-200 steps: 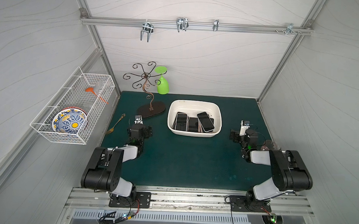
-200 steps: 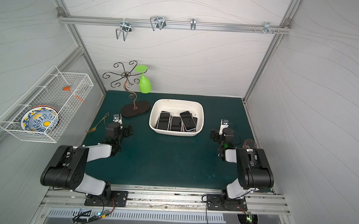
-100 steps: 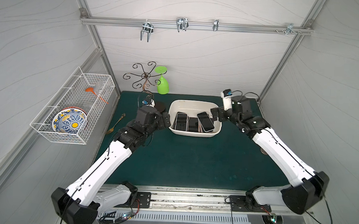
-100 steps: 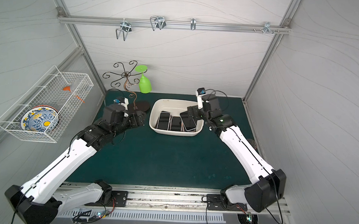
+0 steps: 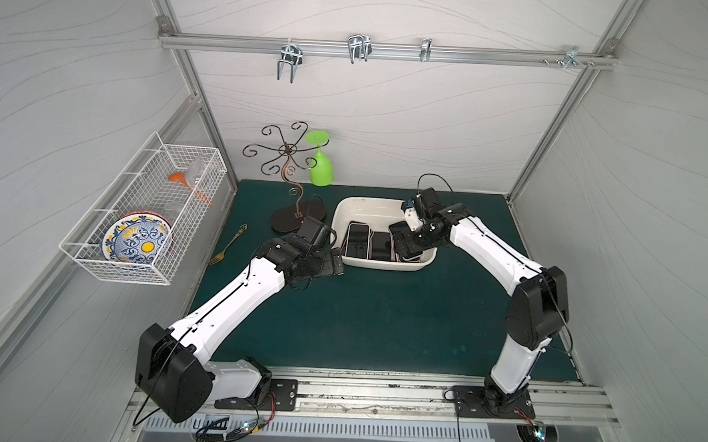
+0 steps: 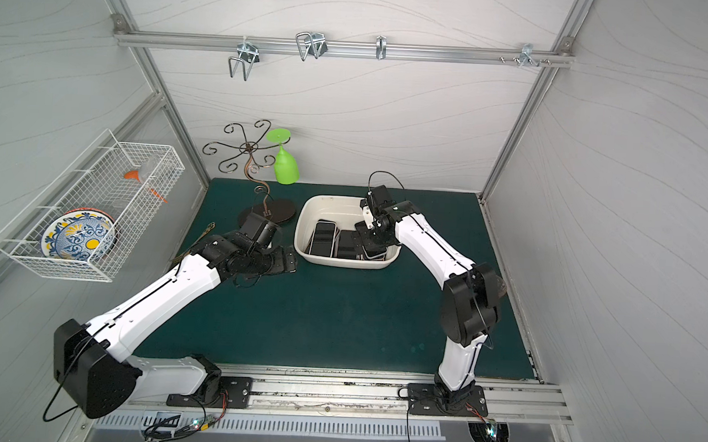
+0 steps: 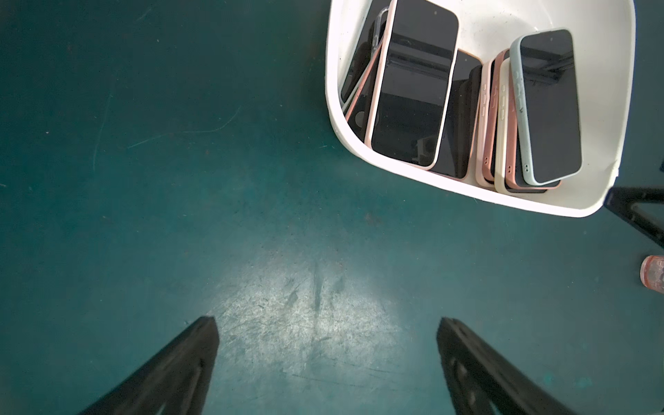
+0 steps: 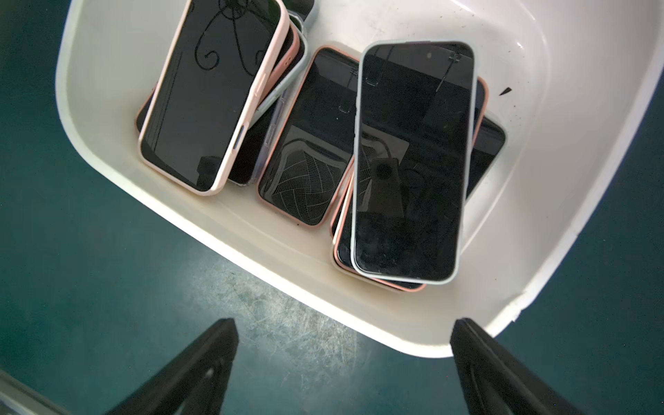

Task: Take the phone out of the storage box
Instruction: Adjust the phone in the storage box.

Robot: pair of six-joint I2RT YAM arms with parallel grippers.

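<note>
Several phones piled in storage box (image 8: 575,143) | top phone (image 8: 409,161): rigid, slick glass, probably fragile, so pinch cased long edges | right claw (image 8: 345,323) spread at box rim | left claw (image 7: 325,319) spread over bare surface (image 7: 143,179)

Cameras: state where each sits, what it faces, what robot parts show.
Top views: high at the front, facing down and back; left arm, right arm, storage box.
Left wrist: over bare mat beside the box; open left hand.
Right wrist: over the box's edge; open right hand.
Shared: both wrist views show the box's phones.
</note>
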